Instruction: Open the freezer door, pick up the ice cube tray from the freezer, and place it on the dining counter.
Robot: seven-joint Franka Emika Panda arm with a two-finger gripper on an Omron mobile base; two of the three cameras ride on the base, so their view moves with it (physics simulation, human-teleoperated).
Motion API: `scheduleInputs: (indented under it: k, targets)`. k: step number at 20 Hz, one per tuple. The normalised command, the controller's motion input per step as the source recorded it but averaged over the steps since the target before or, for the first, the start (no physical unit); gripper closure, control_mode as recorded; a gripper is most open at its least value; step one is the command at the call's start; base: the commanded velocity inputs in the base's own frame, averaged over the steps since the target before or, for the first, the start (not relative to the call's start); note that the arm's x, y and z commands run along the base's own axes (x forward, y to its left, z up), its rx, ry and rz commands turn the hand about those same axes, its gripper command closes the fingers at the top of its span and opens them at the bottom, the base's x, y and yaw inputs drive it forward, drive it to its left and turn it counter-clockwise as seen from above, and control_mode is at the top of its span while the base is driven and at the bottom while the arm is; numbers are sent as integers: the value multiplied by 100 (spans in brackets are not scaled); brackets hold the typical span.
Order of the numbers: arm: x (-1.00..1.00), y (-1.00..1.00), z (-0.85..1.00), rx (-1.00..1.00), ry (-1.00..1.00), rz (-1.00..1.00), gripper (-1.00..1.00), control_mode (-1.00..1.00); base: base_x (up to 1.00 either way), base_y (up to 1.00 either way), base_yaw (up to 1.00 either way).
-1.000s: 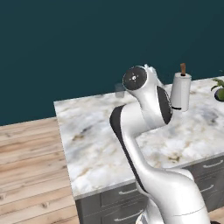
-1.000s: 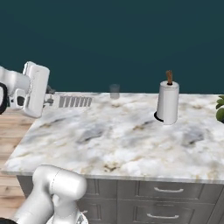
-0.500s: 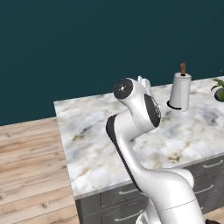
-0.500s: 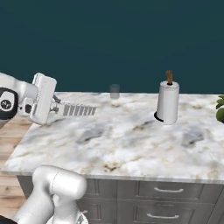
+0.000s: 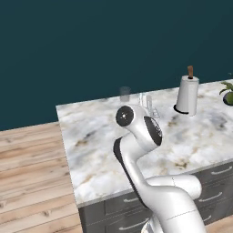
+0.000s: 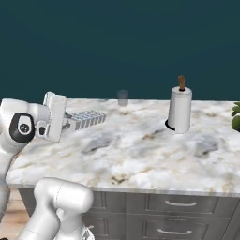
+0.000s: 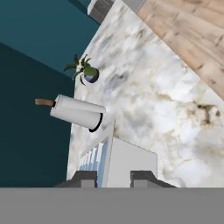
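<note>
Right base view: one wide white marble-look bench with brown-grey veins spans the frame, set over dark grey drawers with silver handles. Behind it stands a flat dark teal wall. In the left base view, light wooden plank floor lies to the left of the bench.

Item count on the bench surface:
- One paper towel roll, white, upright on a dark base with a brown post on top, at the far right.
- One small grey translucent glass, upright at the far edge, near the wall.
- One green plant at the right edge, partly cut off by the frame.

One ice cube tray, white and pale blue with a grid of small cells, is held roughly level above the left part of the bench, clear of the surface. The fingers are clenched on its near end; the tray extends away from the hand toward the right. In the hand view, the two dark fingers sit on either side of the tray's white end wall, with the cell rows running away from the camera toward the paper towel roll.

One white arm rises in front of the bench in the left base view and hides most of the tray there.
</note>
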Motion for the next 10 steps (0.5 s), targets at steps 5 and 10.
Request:
scheduleInputs:
  k: [5,10]
  targets:
    - [56,0,-61,0,0,0,100,-100,0,0,0]
    - [52,0,-49,0,0,0,100,-100,0,0,0]
